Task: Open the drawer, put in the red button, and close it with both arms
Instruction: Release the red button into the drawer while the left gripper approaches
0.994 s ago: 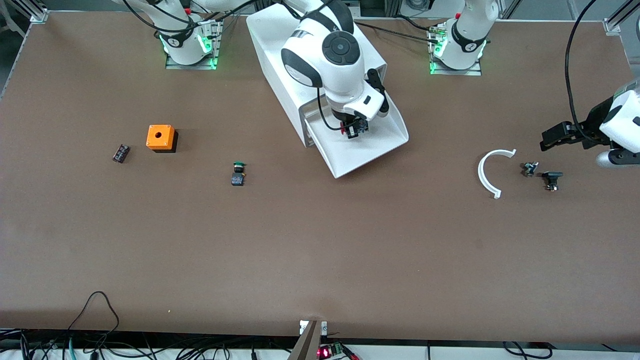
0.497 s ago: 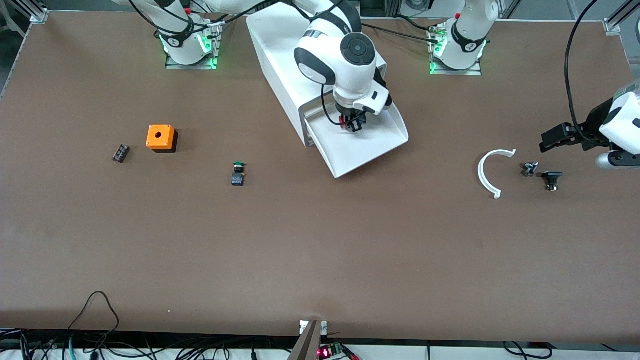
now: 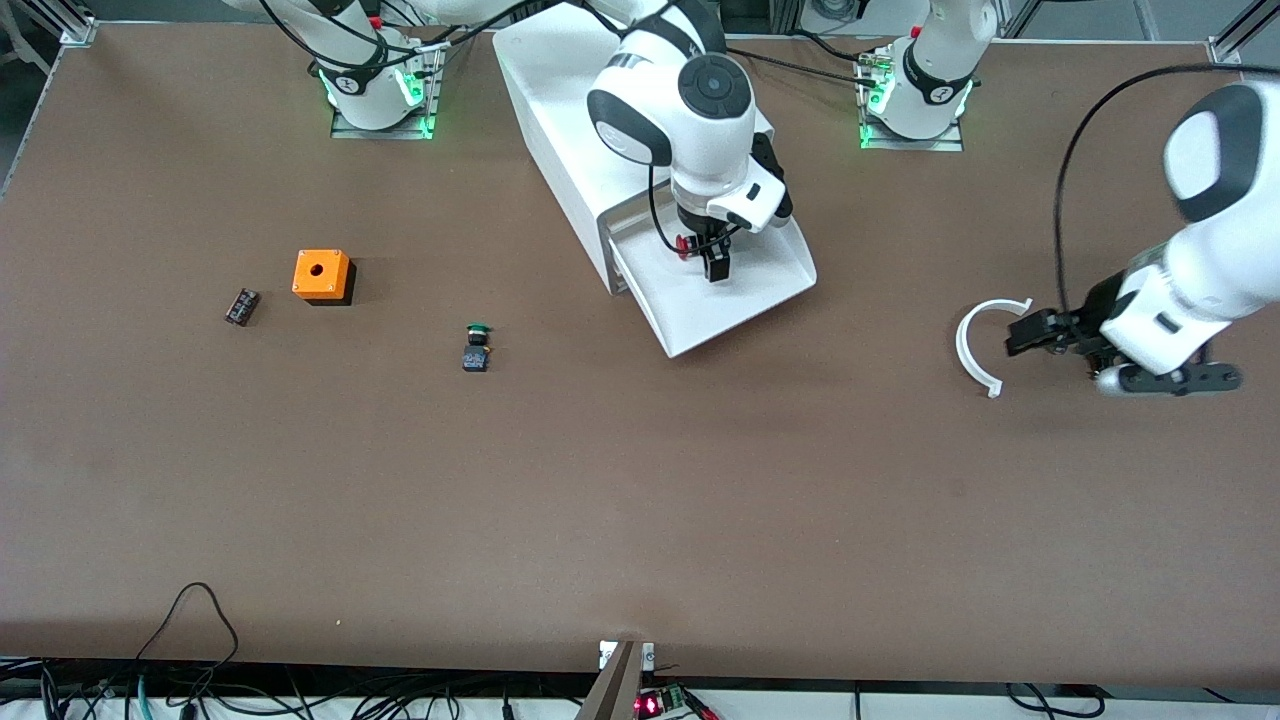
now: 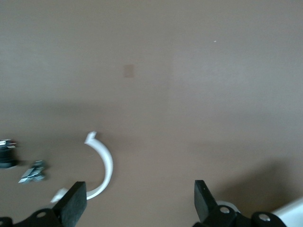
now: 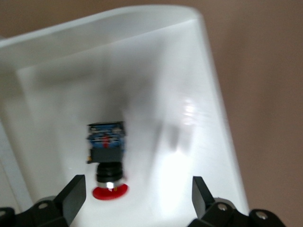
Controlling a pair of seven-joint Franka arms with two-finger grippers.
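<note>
The white drawer (image 3: 765, 290) stands pulled out of the white cabinet (image 3: 555, 110). The red button (image 3: 684, 243) lies on its side on the drawer floor, its red cap and black body clear in the right wrist view (image 5: 108, 158). My right gripper (image 3: 710, 256) hangs open just above the drawer, with the button beside one of its fingers (image 5: 73, 196) and not gripped; it shows open in its own view (image 5: 137, 203). My left gripper (image 3: 1030, 332) is open and empty, well above the table at the left arm's end, beside a white arc piece (image 3: 975, 352); it shows open in its own view (image 4: 139, 203).
A green-capped button (image 3: 477, 347), an orange box (image 3: 322, 275) and a small black part (image 3: 241, 306) lie toward the right arm's end. In the left wrist view the arc piece (image 4: 103, 163) and two small dark parts (image 4: 32, 171) lie on the table.
My right gripper opened above the drawer, leaving the red button on the drawer floor. My left arm swung in from the table's end to beside the white arc.
</note>
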